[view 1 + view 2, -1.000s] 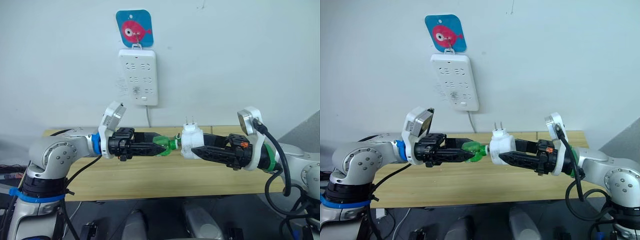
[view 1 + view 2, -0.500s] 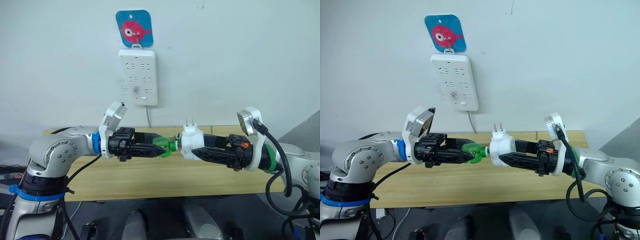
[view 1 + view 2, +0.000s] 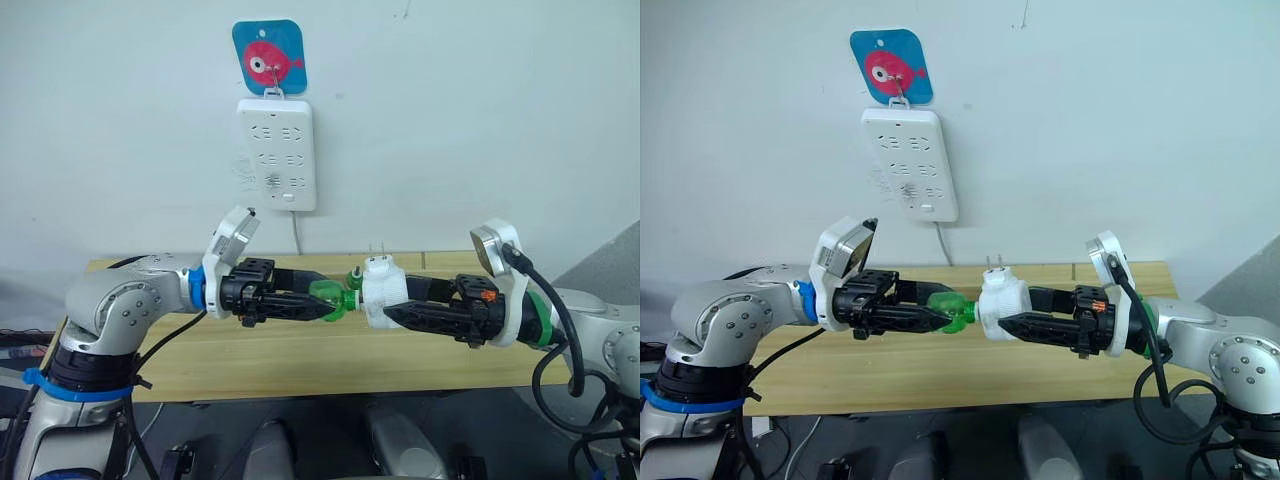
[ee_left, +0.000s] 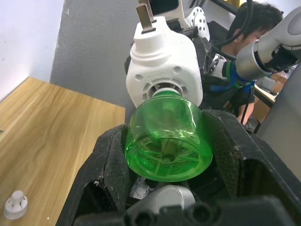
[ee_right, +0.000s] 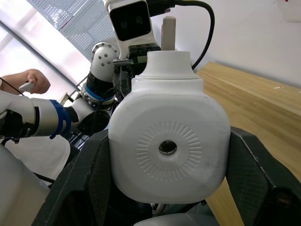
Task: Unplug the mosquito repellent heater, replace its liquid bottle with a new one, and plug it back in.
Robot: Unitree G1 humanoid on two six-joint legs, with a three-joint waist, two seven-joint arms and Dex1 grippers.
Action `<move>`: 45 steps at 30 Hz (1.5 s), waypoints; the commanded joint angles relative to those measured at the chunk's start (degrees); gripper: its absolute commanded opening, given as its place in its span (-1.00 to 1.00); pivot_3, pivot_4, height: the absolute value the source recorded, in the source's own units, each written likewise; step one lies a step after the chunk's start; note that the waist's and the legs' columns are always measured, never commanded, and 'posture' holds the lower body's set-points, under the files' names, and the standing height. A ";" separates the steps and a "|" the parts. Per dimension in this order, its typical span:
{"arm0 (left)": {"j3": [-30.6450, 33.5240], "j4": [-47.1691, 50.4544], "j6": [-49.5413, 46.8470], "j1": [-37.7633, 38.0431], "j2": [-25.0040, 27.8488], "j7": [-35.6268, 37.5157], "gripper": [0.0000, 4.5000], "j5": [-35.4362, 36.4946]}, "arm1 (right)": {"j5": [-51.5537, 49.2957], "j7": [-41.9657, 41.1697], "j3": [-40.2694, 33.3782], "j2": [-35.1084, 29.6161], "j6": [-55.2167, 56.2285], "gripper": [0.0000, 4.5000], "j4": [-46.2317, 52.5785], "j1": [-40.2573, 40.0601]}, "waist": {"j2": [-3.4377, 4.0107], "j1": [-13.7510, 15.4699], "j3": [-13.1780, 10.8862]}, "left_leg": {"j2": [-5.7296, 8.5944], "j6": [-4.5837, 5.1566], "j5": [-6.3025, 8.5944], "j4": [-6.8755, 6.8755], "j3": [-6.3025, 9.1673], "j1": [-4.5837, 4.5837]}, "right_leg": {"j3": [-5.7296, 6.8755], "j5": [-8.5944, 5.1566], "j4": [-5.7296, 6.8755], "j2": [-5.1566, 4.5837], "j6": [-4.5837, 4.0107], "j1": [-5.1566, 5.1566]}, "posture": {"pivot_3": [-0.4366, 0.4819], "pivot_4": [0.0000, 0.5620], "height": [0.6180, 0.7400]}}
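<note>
the heater (image 3: pixel 381 292) is unplugged, clamped in the right gripper (image 3: pixel 392 311); the left gripper (image 3: pixel 322 305) clamps the green bottle (image 4: pixel 167 143) at its socket; replugging into the power strip (image 3: pixel 277 153) remains.

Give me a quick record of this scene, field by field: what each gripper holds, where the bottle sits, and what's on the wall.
left gripper: shut on the green bottle
right gripper: shut on the mosquito repellent heater
bottle and heater: bottle neck meets the heater's socket, both held above the wooden table
heater prongs: pointing up
power strip: hangs on the wall, nothing plugged in
small white cap: lying on the table
</note>
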State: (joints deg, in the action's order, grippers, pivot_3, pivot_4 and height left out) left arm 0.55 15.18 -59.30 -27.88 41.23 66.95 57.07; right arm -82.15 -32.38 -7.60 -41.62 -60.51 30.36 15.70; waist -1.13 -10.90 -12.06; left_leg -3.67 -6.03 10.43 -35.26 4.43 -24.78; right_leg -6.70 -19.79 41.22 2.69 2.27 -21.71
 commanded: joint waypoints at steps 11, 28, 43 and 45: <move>-1.49 1.68 3.81 -1.90 -3.99 -0.35 0.05 -1.95 | -1.26 3.48 4.23 3.37 1.88 0.31 2.52 1.93 | 0.00 0.01 0.00 | 0.00 0.00 0.00 -0.05 0.04 0.00 | 0.03 0.01 0.02 0.00 -0.02 0.02 | -0.48 -0.51 0.87; 0.11 0.63 3.63 -1.91 -6.09 -0.54 0.05 -3.12 | -1.07 3.45 6.47 3.40 -1.06 0.31 1.60 3.40 | 0.00 0.06 0.00 | 0.01 0.00 0.01 -0.16 0.10 0.00 | 0.09 0.02 0.03 0.00 -0.03 0.09 | -0.47 -0.51 0.87; 0.43 -1.84 6.11 -1.92 -9.00 -3.47 0.04 -4.33 | 5.50 0.63 6.24 -4.06 0.35 1.00 6.55 0.83 | 0.00 0.19 0.03 | 0.02 0.09 0.06 -0.43 0.17 -0.03 | 0.19 0.00 0.02 0.00 0.00 0.24 | -0.50 -0.51 0.87; 0.39 -2.26 6.19 -2.31 -9.15 -3.58 0.04 -4.37 | 12.68 -4.08 7.14 -8.04 3.35 1.00 10.46 -2.48 | 0.00 0.42 0.03 | 0.00 0.10 0.06 -0.46 0.16 -0.04 | 0.26 -0.01 0.02 0.00 0.01 0.27 | -0.50 -0.51 0.87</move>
State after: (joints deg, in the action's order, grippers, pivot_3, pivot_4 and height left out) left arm -0.08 12.51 -54.42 -29.20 32.11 63.21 52.50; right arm -74.87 -31.96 -0.57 -47.56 -60.22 36.32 14.97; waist -1.13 -10.49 -12.03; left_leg -3.68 -5.93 10.49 -35.72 4.60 -24.83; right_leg -6.42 -19.80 41.23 2.69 2.28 -21.44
